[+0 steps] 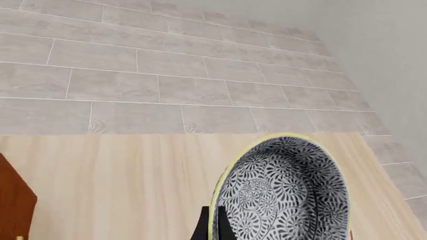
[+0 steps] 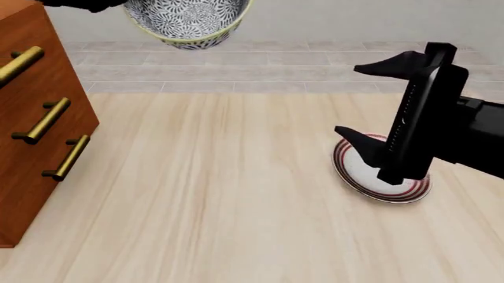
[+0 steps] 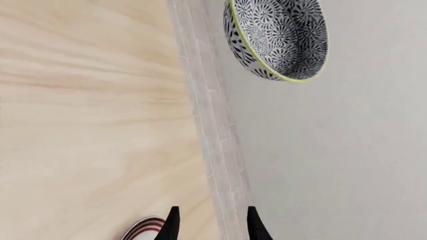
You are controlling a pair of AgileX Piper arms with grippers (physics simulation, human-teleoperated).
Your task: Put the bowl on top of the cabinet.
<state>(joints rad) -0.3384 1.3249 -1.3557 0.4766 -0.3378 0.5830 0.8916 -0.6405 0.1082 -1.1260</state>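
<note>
The bowl [image 2: 189, 20], white with a dense dark floral pattern and a pale yellow rim, hangs high in the air at the top of the front view, just right of the cabinet's [image 2: 35, 118] top corner. My left gripper [image 1: 215, 222] is shut on the bowl's [image 1: 283, 190] rim, and only a dark bit of it [image 2: 79, 5] shows in the front view. A corner of the reddish-brown cabinet [image 1: 13, 202] shows in the left wrist view. My right gripper [image 2: 346, 100] stands open and holds nothing, over the table's right side. The right wrist view shows the bowl [image 3: 277, 37] far beyond its open fingers [image 3: 172, 224].
A flat white plate [image 2: 393, 187] with red rings lies on the wooden table [image 2: 212, 194] under my right gripper; its edge [image 3: 143, 227] shows in the right wrist view. Brass bar handles [image 2: 43, 121] stick out from the cabinet's front. Tiled floor [image 1: 167, 65] lies beyond the table's far edge.
</note>
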